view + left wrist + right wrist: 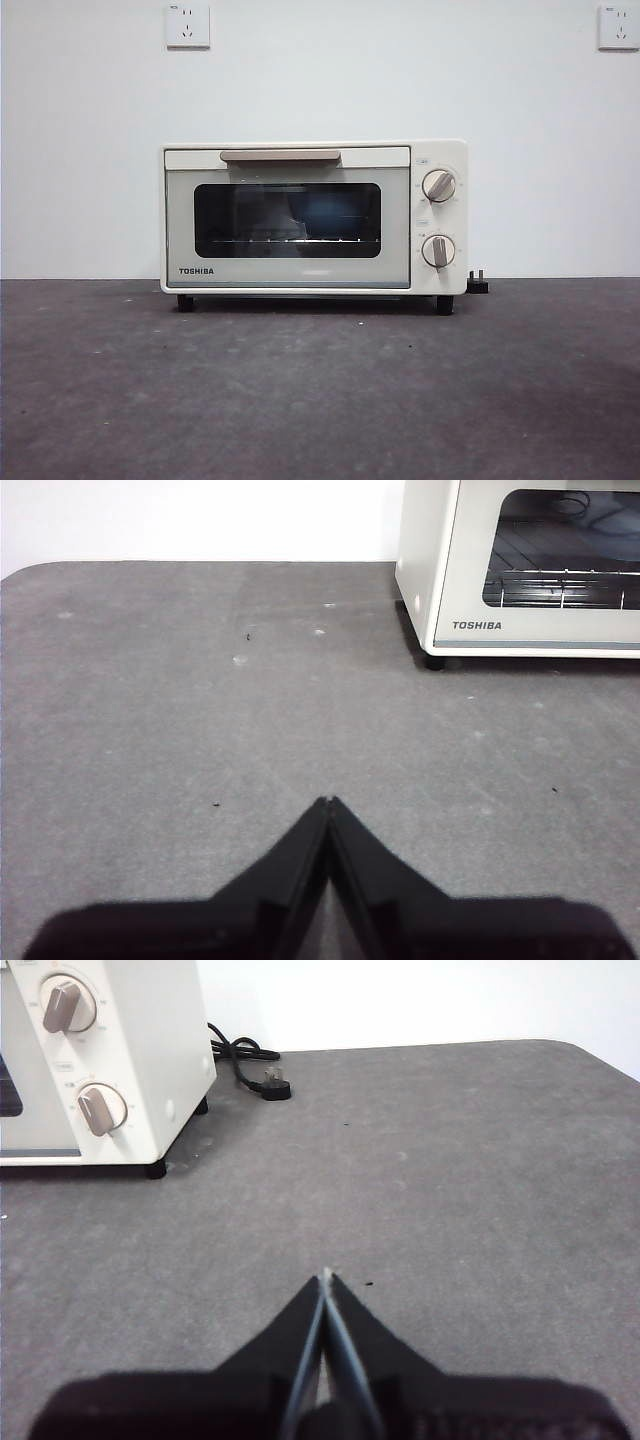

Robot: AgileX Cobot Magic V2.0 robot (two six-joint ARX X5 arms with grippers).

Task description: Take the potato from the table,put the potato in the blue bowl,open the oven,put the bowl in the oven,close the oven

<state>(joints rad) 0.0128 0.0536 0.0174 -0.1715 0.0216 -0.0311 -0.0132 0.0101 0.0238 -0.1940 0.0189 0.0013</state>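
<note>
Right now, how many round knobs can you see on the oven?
2. The upper knob and the lower knob sit one above the other on the panel beside the closed door of the oven. None looks hidden.

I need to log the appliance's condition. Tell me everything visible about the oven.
The oven is a cream-white TOSHIBA toaster oven standing upright on black feet on the table. Its dark glass door is shut, with a beige bar handle on top, two round knobs to one side and a wire rack inside. Its black cord lies unplugged behind.
</note>
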